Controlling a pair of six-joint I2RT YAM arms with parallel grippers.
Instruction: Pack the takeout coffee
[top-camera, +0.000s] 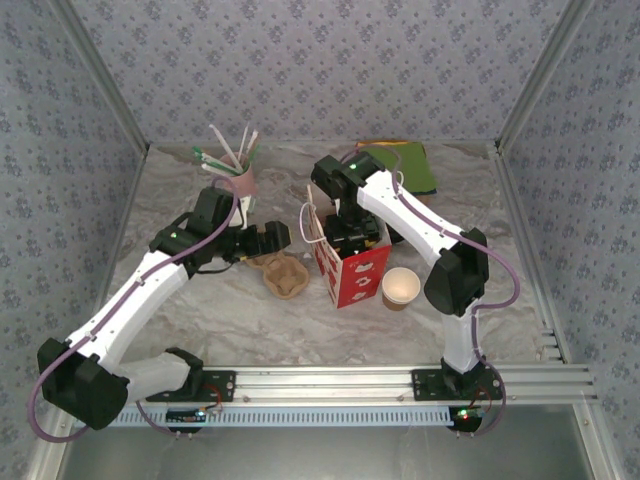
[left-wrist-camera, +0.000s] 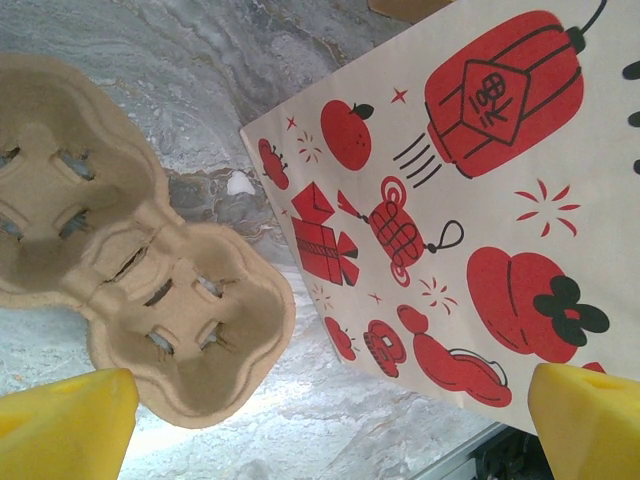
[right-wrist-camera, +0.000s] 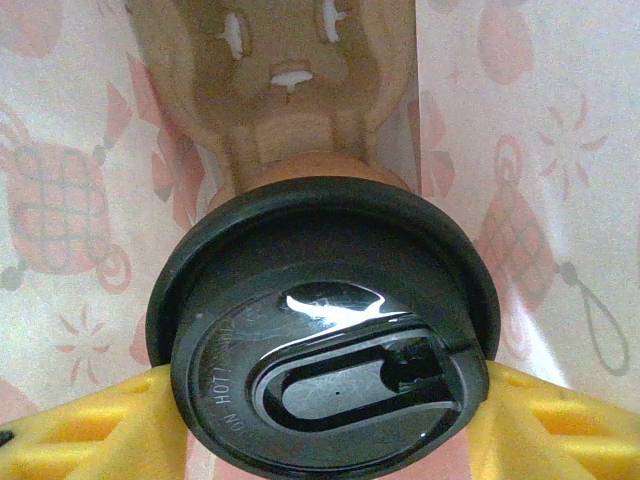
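The takeout coffee (right-wrist-camera: 330, 350), a brown cup under a round black lid, hangs inside the red-and-white paper bag (top-camera: 352, 268). My right gripper (right-wrist-camera: 325, 420) is shut on it, one yellow finger (right-wrist-camera: 100, 430) on each side of the lid. Under the cup, at the bottom of the bag, lies a brown pulp cup carrier (right-wrist-camera: 290, 80). From above, the right gripper (top-camera: 350, 235) reaches down into the bag's open top. My left gripper (top-camera: 275, 238) stands open and holds nothing, just left of the bag (left-wrist-camera: 470, 200), over a second pulp carrier (left-wrist-camera: 150, 300).
A lidless brown cup (top-camera: 400, 288) stands right of the bag. A pink cup of straws (top-camera: 240, 182) is at the back left and a green and orange flat piece (top-camera: 405, 165) at the back right. The loose carrier (top-camera: 285, 275) lies left of the bag.
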